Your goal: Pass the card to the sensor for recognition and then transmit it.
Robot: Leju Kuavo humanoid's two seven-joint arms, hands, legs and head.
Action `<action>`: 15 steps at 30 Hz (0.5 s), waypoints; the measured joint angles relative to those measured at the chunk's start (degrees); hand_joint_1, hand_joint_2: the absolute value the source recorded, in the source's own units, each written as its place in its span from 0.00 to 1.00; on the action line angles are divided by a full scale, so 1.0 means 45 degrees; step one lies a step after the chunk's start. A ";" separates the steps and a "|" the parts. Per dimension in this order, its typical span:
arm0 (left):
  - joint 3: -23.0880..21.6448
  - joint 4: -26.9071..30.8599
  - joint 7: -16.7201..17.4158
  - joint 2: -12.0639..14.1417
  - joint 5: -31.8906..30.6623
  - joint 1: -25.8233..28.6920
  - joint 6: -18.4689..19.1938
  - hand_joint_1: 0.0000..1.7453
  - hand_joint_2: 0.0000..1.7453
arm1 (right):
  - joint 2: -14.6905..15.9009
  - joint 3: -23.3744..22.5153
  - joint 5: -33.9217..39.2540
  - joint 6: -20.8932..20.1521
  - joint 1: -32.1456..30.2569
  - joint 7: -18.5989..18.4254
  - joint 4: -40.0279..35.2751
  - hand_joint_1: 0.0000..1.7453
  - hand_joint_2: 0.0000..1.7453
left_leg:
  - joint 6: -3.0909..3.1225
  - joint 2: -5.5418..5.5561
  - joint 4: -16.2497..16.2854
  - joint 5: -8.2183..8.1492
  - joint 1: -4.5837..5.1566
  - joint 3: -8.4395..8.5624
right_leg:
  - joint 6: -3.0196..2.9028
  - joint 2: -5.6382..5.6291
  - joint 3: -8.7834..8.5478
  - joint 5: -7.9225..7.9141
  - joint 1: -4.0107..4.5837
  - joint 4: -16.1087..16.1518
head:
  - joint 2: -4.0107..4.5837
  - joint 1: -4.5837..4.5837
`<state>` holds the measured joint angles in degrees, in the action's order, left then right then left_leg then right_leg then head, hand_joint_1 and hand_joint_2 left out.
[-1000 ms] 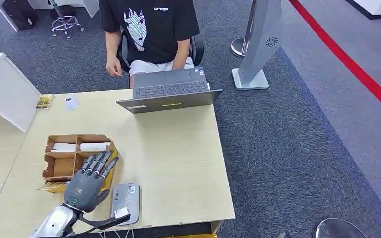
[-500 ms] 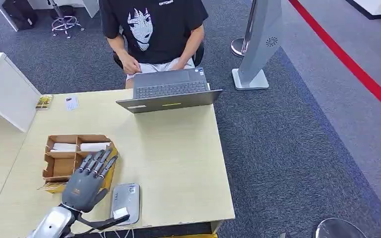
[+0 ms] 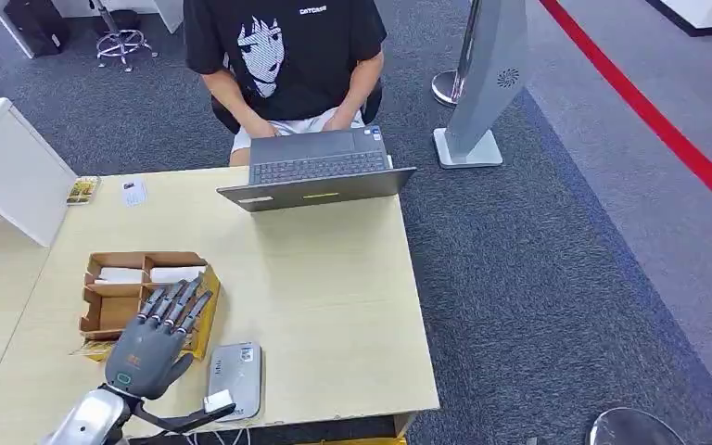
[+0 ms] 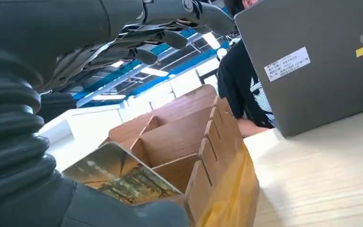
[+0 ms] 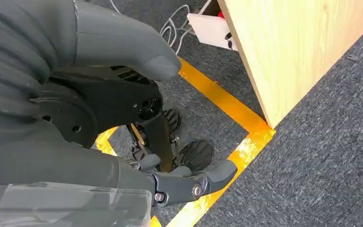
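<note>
My left hand (image 3: 151,341) hovers over the near right corner of a brown cardboard divider box (image 3: 111,289), fingers stretched out and spread, gripping nothing. A picture card (image 4: 123,176) lies tilted at the box's near corner, just above my thumb (image 4: 123,213) and far from the fingers; in the head view its edge (image 3: 91,349) pokes out beside the hand. White cards (image 3: 176,274) lie in the box's far compartments. The grey sensor (image 3: 236,375) sits flat by the table's front edge, right of the hand. My right hand (image 5: 99,94) hangs beside the table over the floor, holding nothing.
A person sits behind an open grey laptop (image 3: 320,176) at the table's far edge, hands near the keyboard. Two small cards (image 3: 133,192) lie at the far left corner. A white cabinet (image 3: 9,167) stands left; a grey stand (image 3: 482,93) is on the carpet.
My left hand has shifted slightly to the left, fingers still spread. The picture card stayed put. The person leaned in and brought both hands to the laptop.
</note>
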<state>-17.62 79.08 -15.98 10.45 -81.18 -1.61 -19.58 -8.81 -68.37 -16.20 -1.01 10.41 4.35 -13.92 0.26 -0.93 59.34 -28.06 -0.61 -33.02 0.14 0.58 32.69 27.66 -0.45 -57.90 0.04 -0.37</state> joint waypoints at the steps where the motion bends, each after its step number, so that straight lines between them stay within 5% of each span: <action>1: 0.0005 0.0000 0.0005 0.0029 0.0019 0.0018 0.0015 0.00 1.00 | 0.0000 0.0000 0.0000 0.0000 -0.0004 0.0000 0.0000 0.00 1.00 | 0.0000 0.0000 0.0000 0.0000 0.0000 0.0000 | 0.0000 0.0000 0.0000 0.0000 0.0000 0.0000 | 0.0000 0.0000; 15: 0.0116 0.0000 0.0102 0.0243 0.0063 0.0232 0.0087 0.00 1.00 | -0.0015 -0.0044 0.0112 0.0277 -0.0197 0.0194 -0.0087 0.00 1.00 | -0.0001 0.0000 -0.0001 -0.0001 0.0000 -0.0002 | -0.0001 0.0000 0.0000 0.0002 0.0000 0.0000 | 0.0000 -0.0005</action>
<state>-17.09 79.08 -15.52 11.54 -80.89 -0.56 -19.19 -8.87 -68.57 -15.69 0.24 9.52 5.22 -14.32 0.25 -0.93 59.33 -28.07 -0.61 -33.02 0.13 0.58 32.69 27.67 -0.45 -57.90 0.04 -0.39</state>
